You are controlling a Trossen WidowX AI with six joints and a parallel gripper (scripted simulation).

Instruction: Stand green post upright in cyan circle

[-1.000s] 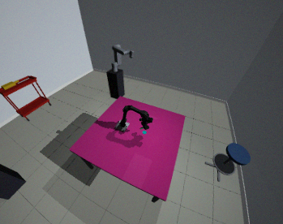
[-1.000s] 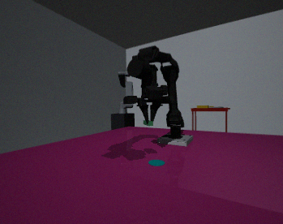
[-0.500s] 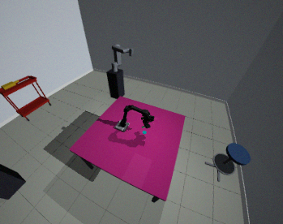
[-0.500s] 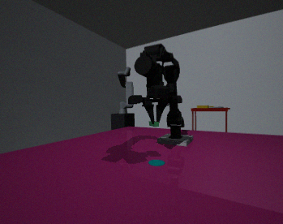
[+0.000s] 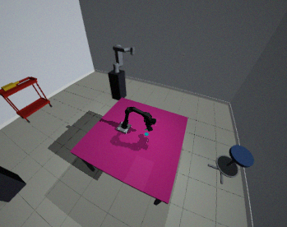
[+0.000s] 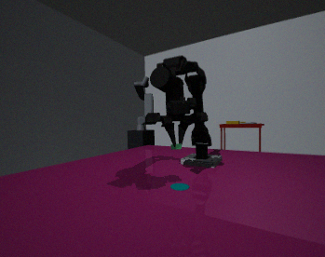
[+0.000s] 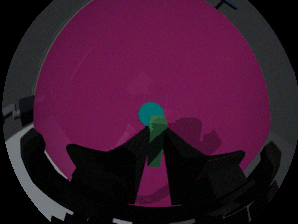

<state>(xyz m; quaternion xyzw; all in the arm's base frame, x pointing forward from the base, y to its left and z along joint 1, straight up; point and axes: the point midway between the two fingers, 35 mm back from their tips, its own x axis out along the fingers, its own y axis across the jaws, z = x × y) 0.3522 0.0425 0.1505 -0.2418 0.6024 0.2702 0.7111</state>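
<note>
Gripper: its fingertips are clamped on the green post; the gripper [image 5: 149, 128] [image 6: 177, 146] [image 7: 156, 131] points down above the table.
Post: the green post [image 6: 176, 146] [image 7: 158, 141] is between the fingertips, raised off the table; in the wrist view it runs from twelve o'clock to six o'clock, its upper end overlapping the circle's edge at about five o'clock.
Circle: the cyan circle [image 5: 146, 134] [image 6: 180, 186] [image 7: 150, 114] lies flat on the table; in the top view it is at about seven o'clock from the fingertips, near them.
Arm: the black arm [image 5: 139, 111] [image 6: 196, 76] arches up from its base and bends down to the gripper.
Base: the pale base [image 5: 119, 130] [image 6: 215, 163] stands on the table, at nine to ten o'clock from the circle in the top view.
Table: the magenta table [image 5: 115, 160] [image 6: 107, 223] [image 7: 150, 60] carries the base and the circle.
Cart: a red cart [image 5: 18, 85] [image 6: 242, 125] stands on the floor at ten o'clock from the table in the top view, with a yellow thing [image 5: 9, 86] [image 6: 233, 122] on top.
Stool: a blue stool [image 5: 242, 155] is at about four o'clock from the table in the top view.
</note>
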